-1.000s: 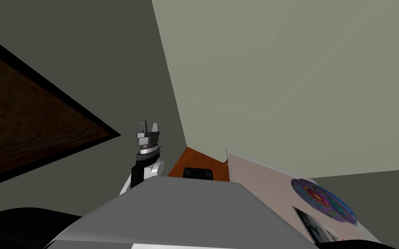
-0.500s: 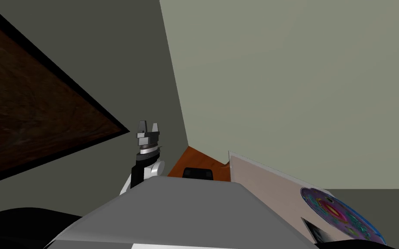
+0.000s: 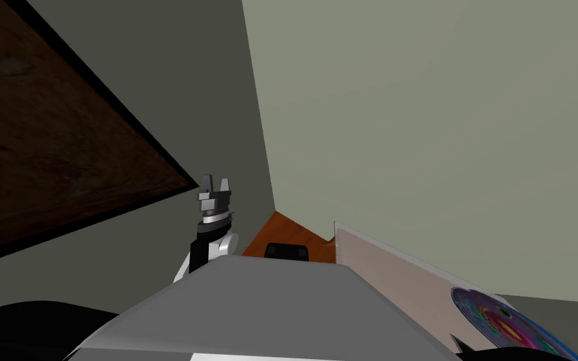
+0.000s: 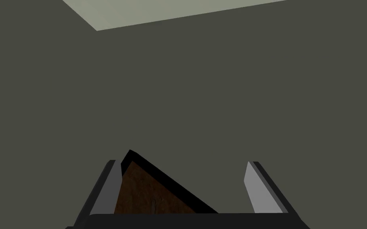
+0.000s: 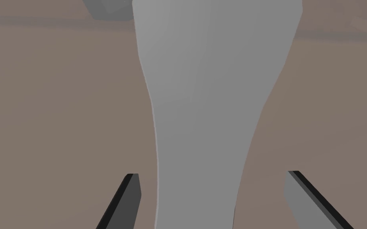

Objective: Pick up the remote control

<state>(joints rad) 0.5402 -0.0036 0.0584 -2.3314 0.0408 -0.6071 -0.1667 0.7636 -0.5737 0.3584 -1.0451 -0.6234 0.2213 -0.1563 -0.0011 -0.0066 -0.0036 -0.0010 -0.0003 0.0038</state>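
The head camera, rolled, faces a wall corner [image 3: 260, 125], with a brown panel [image 3: 49, 138] at ten o'clock. The left wrist camera shares that panel. The right wrist camera sits close against a flat brownish surface [image 5: 59, 99].

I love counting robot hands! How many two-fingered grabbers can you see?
2. The left gripper, thin grey blade fingers on a dark box, is held up in front, open. The right gripper is open over a flat brownish surface. None seem hidden.
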